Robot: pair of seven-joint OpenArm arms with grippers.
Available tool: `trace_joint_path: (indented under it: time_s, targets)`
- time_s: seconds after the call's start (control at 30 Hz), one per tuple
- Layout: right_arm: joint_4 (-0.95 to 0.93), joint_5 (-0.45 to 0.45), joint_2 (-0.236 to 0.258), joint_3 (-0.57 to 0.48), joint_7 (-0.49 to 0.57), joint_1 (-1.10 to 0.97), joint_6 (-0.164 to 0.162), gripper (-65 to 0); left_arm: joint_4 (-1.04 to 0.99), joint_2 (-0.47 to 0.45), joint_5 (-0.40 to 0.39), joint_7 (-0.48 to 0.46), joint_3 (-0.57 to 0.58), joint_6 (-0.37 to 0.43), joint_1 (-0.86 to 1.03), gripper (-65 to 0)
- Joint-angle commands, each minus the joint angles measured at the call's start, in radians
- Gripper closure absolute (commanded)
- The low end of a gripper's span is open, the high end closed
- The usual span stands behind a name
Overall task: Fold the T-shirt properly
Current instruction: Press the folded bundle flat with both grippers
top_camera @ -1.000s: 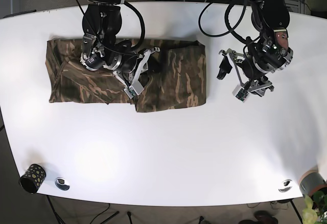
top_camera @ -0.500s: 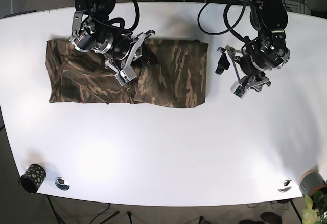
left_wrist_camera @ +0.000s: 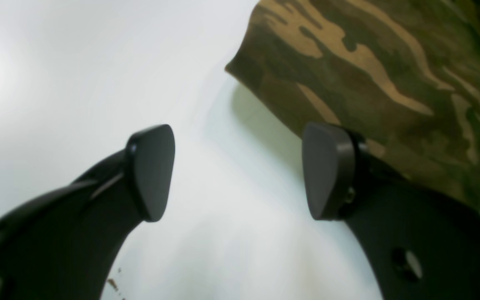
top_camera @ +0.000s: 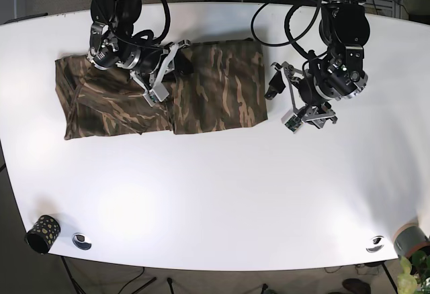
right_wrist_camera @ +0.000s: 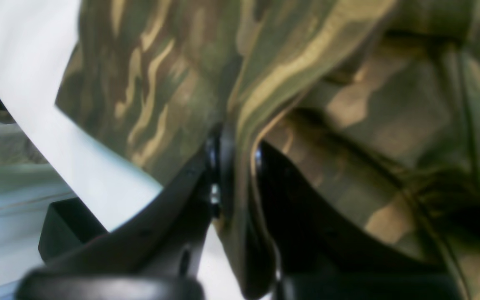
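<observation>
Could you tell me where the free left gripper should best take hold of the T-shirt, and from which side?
Probably the T-shirt's near corner by the open left gripper, approached from the bare table side. That edge lies flat and free, while the right gripper pinches the middle fold.

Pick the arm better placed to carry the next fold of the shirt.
Right, probably. The right gripper is already shut on a fold of the T-shirt, over its middle. The left gripper is open over the bare table, beside the shirt's edge and holding nothing.
</observation>
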Motion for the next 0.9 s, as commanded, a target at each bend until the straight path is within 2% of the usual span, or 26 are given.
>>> trace_joint_path:
  time_s: [0.0,0.1,0.17,0.27,0.3,0.43,0.67,0.77,0.87]
  targets:
    - [0.054,0.018,0.005,0.036,0.011,0.011,0.006,-5.2,0.02,0.001,-0.012,-0.019,0.031,-0.004,-0.034,-44.6]
    - [0.103,0.018,0.005,0.074,0.002,0.007,0.006,-23.1,0.02,0.008,-0.013,-0.019,0.087,-0.004,-0.052,-44.9]
    - [0.132,0.019,0.005,0.112,-0.017,-0.001,0.006,-38.0,0.02,0.03,-0.013,-0.019,0.123,-0.004,-0.061,-44.9]
    - [0.18,0.019,0.002,0.152,-0.032,-0.004,0.006,-53.4,0.031,0.054,-0.013,-0.019,0.16,-0.004,-0.064,-45.0]
    - [0.192,0.019,0.002,0.162,-0.038,-0.006,0.006,-56.1,0.039,0.063,-0.013,-0.019,0.17,-0.004,-0.064,-45.0]
    - [0.224,0.019,0.002,0.214,-0.058,0.002,0.006,-56.6,0.046,0.097,-0.013,-0.019,0.226,-0.004,-0.064,-45.1]
    - [0.226,0.013,0.011,0.395,-0.058,0.06,0.006,-53.3,0.042,0.105,-0.013,-0.019,0.361,-0.004,-0.037,-44.7]
    - [0.215,0.013,0.052,0.458,-0.058,0.099,0.006,-53.3,0.037,0.102,-0.009,-0.019,0.407,-0.004,-0.023,-44.6]
    - [0.132,0.013,0.115,0.505,-0.058,0.149,0.006,-53.3,0.019,0.083,-0.009,-0.015,0.45,-0.004,-0.02,-44.6]
